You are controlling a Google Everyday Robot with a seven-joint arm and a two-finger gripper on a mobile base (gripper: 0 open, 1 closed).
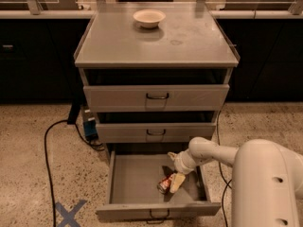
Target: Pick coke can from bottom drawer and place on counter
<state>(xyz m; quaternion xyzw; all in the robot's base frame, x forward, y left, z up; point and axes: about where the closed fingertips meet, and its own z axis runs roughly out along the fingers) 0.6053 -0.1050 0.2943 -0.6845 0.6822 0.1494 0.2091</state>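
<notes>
The bottom drawer (128, 183) is pulled open below two shallower drawers. The coke can (164, 184), red with silver ends, lies on its side on the drawer floor, right of the middle. My gripper (176, 182) reaches down into the drawer from the right on a white arm, its pale fingers right beside the can's right end and seemingly touching it. The counter (156, 44) is the grey cabinet top above, with a faint ring stain.
A white bowl (149, 18) stands at the back of the counter. A black cable (49, 150) runs over the speckled floor on the left, near a blue X mark (68, 214). Dark benches flank the cabinet. My white arm body (267, 183) fills the lower right.
</notes>
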